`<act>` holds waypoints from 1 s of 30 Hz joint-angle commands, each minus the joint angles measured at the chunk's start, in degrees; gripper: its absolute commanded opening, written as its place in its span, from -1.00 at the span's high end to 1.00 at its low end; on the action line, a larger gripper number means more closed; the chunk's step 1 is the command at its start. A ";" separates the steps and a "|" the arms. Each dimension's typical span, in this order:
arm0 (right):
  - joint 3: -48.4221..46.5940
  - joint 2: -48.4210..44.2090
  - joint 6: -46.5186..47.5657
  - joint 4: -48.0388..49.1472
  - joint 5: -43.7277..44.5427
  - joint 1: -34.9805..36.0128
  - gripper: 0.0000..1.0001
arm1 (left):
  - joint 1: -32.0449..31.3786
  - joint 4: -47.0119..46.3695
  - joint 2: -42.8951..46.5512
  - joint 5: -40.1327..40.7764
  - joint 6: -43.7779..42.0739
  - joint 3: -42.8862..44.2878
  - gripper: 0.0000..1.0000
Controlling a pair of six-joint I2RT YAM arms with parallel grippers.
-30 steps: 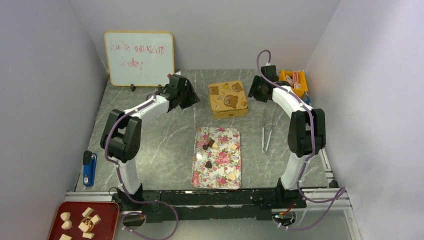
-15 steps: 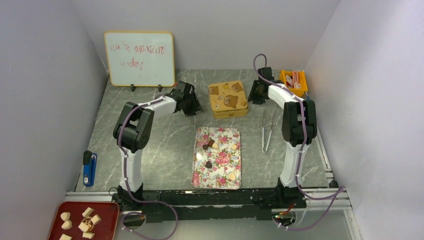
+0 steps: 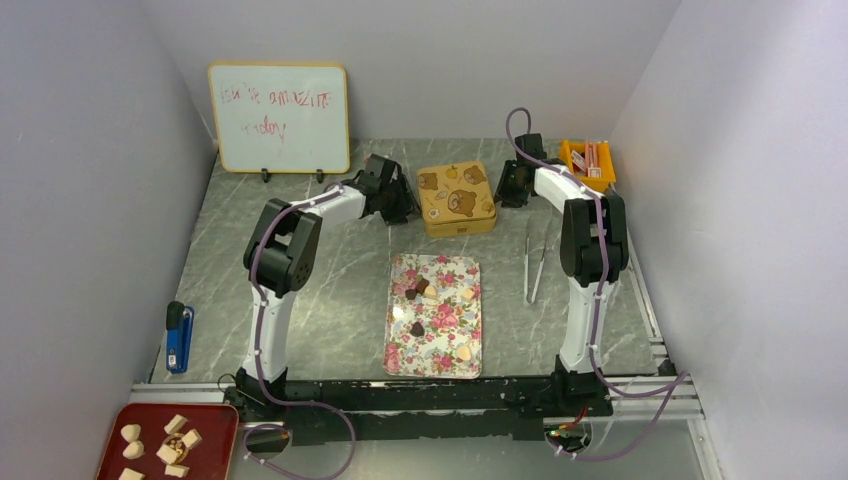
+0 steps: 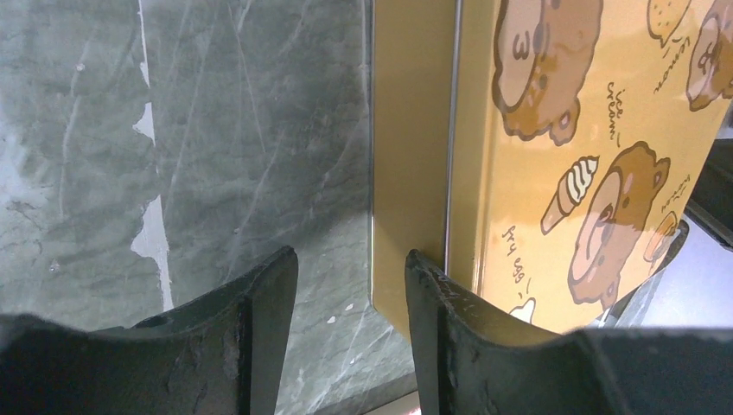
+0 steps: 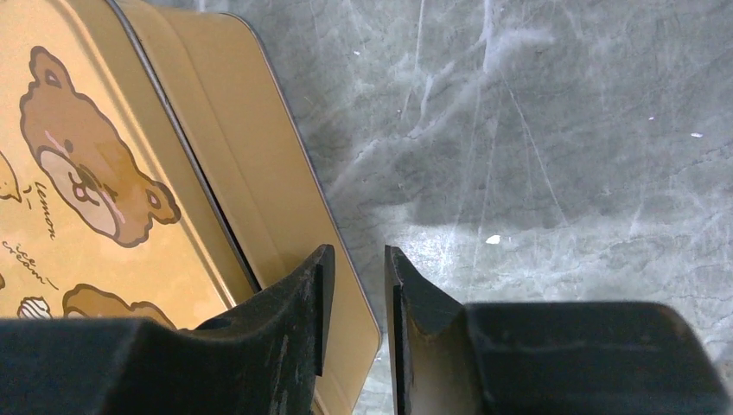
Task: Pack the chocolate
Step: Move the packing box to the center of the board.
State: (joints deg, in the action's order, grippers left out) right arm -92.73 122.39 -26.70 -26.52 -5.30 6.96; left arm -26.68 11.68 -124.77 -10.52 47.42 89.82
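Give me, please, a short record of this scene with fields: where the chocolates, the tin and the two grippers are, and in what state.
chocolates: loose on the floral tray
tin: beyond the tray, lid on
left gripper: open, at the tin's left side
right gripper: jaws narrowly apart, at the tin's right side, holding nothing
tweezers: lying right of the tray

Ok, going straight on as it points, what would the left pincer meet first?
The left pincer would likely meet the yellow bear tin first: its side wall lies ahead of one finger; the other faces bare table. Depth unclear.
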 commanded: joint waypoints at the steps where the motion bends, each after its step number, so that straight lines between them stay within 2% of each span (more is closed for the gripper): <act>1: -0.95 -0.39 -0.12 0.29 -2.42 1.41 0.37 | -0.37 -0.96 -0.65 -1.95 -0.47 1.95 -0.08; 19: 1.49 -1.90 -0.76 0.15 -1.21 8.65 0.37 | 1.57 0.13 4.10 -1.25 -2.45 -1.46 -0.09; 30: 4.54 -4.61 -1.41 1.04 -0.66 10.20 0.37 | 2.24 1.73 6.56 -0.38 -3.74 -2.38 -0.10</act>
State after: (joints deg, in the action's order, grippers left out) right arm -89.12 121.49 -26.55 -26.52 -1.72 13.87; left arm -22.65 14.94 -122.67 -7.88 43.99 88.03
